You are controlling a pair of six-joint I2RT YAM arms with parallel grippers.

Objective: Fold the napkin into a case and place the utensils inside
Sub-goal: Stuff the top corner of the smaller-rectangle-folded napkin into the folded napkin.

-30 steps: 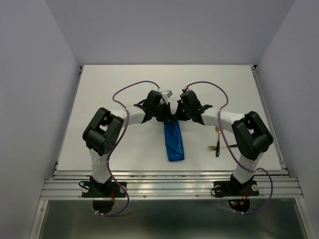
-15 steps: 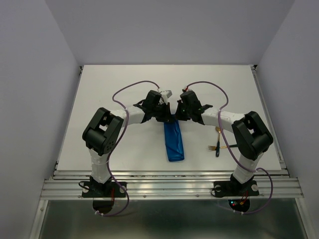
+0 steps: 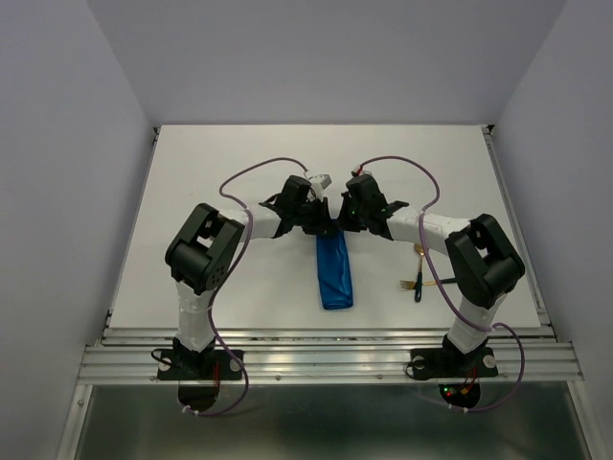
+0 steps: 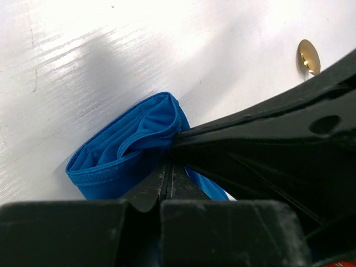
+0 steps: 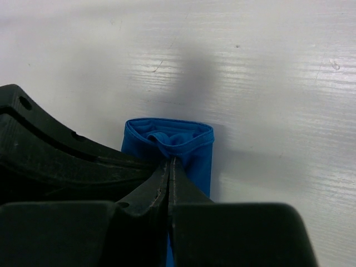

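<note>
Pinching the far end of the case [image 3: 334,276] from two sides, with the left gripper [image 3: 319,227] and the right gripper [image 3: 339,227] set nearly tip to tip near the middle of the table [image 3: 220,163]. Seen from the left wrist: left gripper [image 4: 168,173] with jaws pressed together, no gap to speak of, nipping a thin fold of blue cloth at the rim of the case [image 4: 125,153]; close against it, the long black finger [image 4: 267,133] of the right gripper, crossing from the right. Seen from the right wrist: right gripper [image 5: 171,166] likewise clamped flat on the near lip of the case [image 5: 196,153], with the left gripper's curved black finger [image 5: 61,158] lying alongside on the left. Holding the mouth of the case slightly agape, with bunched folds of its own blue cloth showing inside. Lying flat otherwise, as a narrow blue strip running from the fingertips back toward the arm bases, between the two arms. With the utensils [image 3: 416,284] outside it, on the bare table to the right, close by the right arm's elbow and apart from the case. Giving, from above, the full length of the case and both utensils, but hiding the jaws under the wrists; giving, from the left wrist, one gold oval utensil head [image 4: 308,57] beyond the case; giving, from the right wrist, cloth and table.
</note>
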